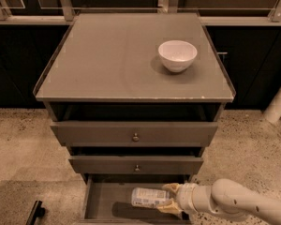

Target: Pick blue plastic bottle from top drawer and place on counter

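The blue plastic bottle [147, 197] lay horizontal over the floor of the open bottom drawer [103, 204], clamped at its right end by the gripper [171, 198]; a sound lift was judged to need withdrawal outward past the drawer fronts above [136, 165] before rising to the bench [107, 55].

The pincer [167, 198] is low in the open bottom drawer [103, 203], squeezing the blue plastic bottle [147, 197]. Past the bottle, the drawer floor is bare. Just above the pincer are two more drawer fronts [135, 134]. High above it, the white bowl [177, 55] takes one spot on the bench [107, 55]. The rest is open.
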Controlling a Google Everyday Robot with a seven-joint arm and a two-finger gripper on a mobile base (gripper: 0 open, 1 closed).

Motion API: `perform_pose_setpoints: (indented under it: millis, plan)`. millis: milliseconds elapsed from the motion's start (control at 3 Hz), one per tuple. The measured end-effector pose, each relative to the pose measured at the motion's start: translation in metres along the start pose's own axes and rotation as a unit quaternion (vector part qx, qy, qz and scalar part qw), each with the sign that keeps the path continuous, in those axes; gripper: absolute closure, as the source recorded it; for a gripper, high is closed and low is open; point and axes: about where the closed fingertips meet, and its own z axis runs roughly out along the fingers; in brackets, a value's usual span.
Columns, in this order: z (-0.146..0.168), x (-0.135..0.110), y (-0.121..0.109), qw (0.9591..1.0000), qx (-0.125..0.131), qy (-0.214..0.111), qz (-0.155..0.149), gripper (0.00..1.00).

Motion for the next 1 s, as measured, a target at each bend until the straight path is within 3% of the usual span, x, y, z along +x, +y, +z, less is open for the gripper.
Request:
perform_pose_setpoints:
  millis: [333, 667, 1000]
  plan:
    - [-0.018, -0.041, -0.018, 0.9990, -0.017, -0.005, -0.040, 1.00]
    - [-0.052, -0.097, -0.037, 0.9957, -0.019, -0.005, -0.091, 1.00]
    - [-0.089, -0.149, -0.043, 0.9903, 0.001, 0.006, -0.139, 1.00]
